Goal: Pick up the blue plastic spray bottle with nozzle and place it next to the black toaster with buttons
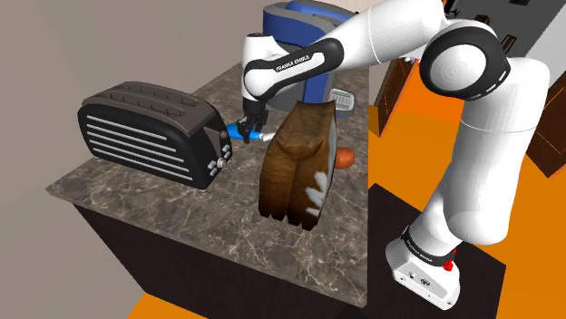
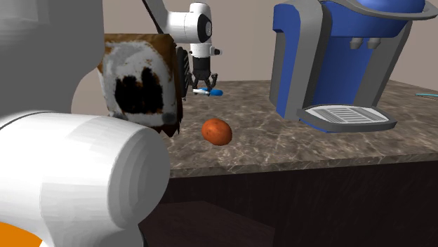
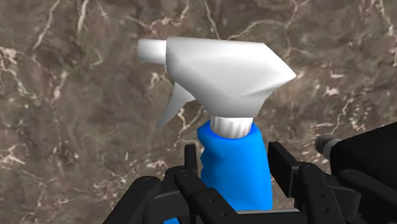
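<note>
Blue plastic spray bottle [image 3: 230, 147], clamped by the black two-finger gripper [image 3: 235, 162]: lower gently, level, beside the black slotted toaster [image 1: 150, 136].

the gripper [image 3: 234, 160] is matt black. between its fingers, the spray bottle [image 3: 226, 124] looks smooth plastic: blue body, glossy white head. beneath them, the counter [image 3: 76, 127] is polished brown veined stone.

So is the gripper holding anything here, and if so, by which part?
Yes: the blue plastic spray bottle with the white trigger nozzle. The black gripper appears to clasp its blue body just below the white neck; the nozzle head is free.
</note>
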Robot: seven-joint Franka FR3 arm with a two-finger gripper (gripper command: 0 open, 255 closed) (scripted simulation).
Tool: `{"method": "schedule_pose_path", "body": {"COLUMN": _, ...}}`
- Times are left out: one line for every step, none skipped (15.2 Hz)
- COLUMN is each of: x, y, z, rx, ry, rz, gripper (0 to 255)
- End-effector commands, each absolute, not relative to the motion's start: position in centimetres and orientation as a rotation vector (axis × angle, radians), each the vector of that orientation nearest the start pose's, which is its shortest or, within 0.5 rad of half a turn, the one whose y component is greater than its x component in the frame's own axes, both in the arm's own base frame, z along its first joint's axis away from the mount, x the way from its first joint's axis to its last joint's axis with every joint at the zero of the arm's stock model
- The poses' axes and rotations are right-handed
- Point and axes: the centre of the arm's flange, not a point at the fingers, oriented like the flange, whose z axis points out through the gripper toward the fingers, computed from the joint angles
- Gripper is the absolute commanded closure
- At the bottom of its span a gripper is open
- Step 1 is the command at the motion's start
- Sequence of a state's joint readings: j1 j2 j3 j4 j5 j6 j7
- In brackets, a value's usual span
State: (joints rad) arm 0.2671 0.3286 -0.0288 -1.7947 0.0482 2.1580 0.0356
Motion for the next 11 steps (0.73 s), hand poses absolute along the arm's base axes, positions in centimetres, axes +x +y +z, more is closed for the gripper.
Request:
{"method": "schedule_pose_path", "body": {"x": 62.3, "y": 15.4, "z": 35.8, "rx": -3.093, "ry": -0.277, "rz": -0.048, "gripper": 255}}
{"method": "schedule_pose_path", "body": {"x": 62.3, "y": 15.4, "z": 35.3, "rx": -3.093, "ry": -0.277, "rz": -0.048, "gripper": 255}}
{"method": "schedule_pose_path", "body": {"x": 62.3, "y": 15.4, "z": 34.7, "rx": -3.093, "ry": -0.277, "rz": -0.048, "gripper": 255}}
{"method": "schedule_pose_path", "body": {"x": 62.3, "y": 15.4, "z": 34.2, "rx": -3.093, "ry": -0.277, "rz": -0.048, "gripper": 255}}
{"method": "schedule_pose_path", "body": {"x": 62.3, "y": 15.4, "z": 33.9, "rx": -3.093, "ry": -0.277, "rz": -0.048, "gripper": 255}}
{"method": "schedule_pose_path", "body": {"x": 62.3, "y": 15.4, "z": 33.9, "rx": -3.093, "ry": -0.277, "rz": -0.048, "gripper": 255}}
{"method": "schedule_pose_path", "body": {"x": 62.3, "y": 15.4, "z": 33.9, "rx": -3.093, "ry": -0.277, "rz": -0.048, "gripper": 255}}
{"method": "schedule_pose_path", "body": {"x": 62.3, "y": 15.4, "z": 33.9, "rx": -3.093, "ry": -0.277, "rz": -0.048, "gripper": 255}}
{"method": "schedule_pose_path", "body": {"x": 62.3, "y": 15.4, "z": 33.9, "rx": -3.093, "ry": -0.277, "rz": -0.048, "gripper": 255}}
{"method": "schedule_pose_path", "body": {"x": 62.3, "y": 15.4, "z": 33.9, "rx": -3.093, "ry": -0.277, "rz": -0.048, "gripper": 255}}
{"method": "schedule_pose_path", "body": {"x": 62.3, "y": 15.4, "z": 33.9, "rx": -3.093, "ry": -0.277, "rz": -0.048, "gripper": 255}}
